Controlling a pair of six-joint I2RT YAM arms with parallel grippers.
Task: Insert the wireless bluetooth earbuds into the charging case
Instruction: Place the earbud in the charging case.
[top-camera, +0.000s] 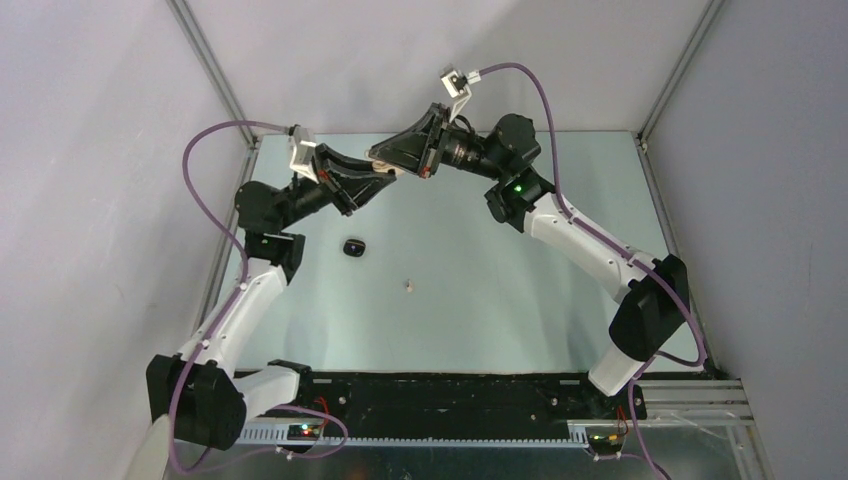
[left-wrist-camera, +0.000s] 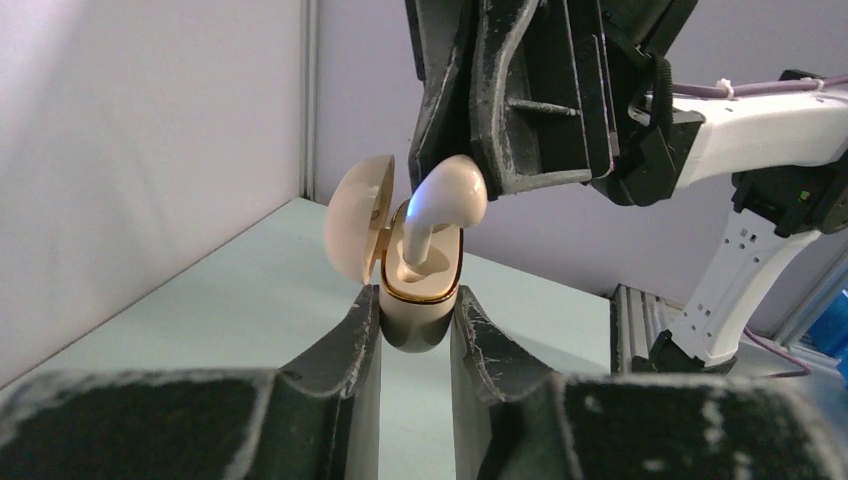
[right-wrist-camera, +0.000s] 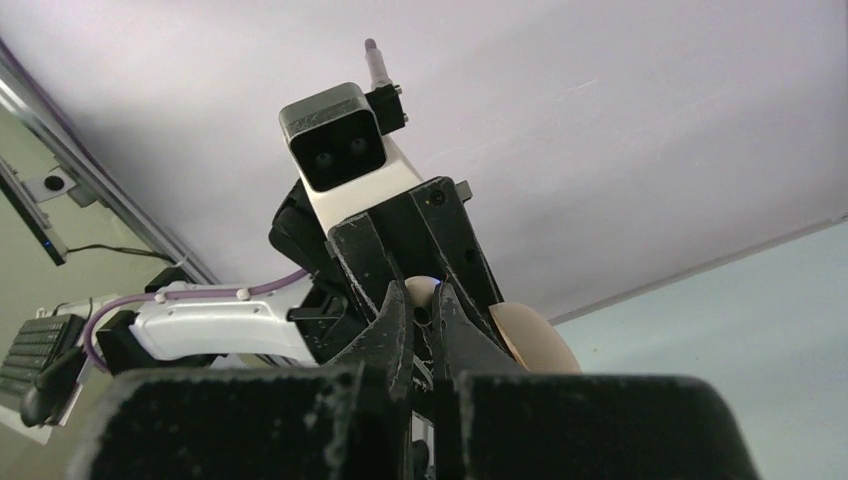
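The left gripper (left-wrist-camera: 415, 305) clamps the charging case (left-wrist-camera: 418, 325), lid open, above the table (left-wrist-camera: 250, 300) — the right gripper (right-wrist-camera: 421, 302) pinches 1 pale earbud (left-wrist-camera: 448, 195), its stem reaching into the case.

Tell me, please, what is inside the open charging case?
One pale earbud, stem down in a socket, head pinched by the right fingers. The case rim hides any second slot.
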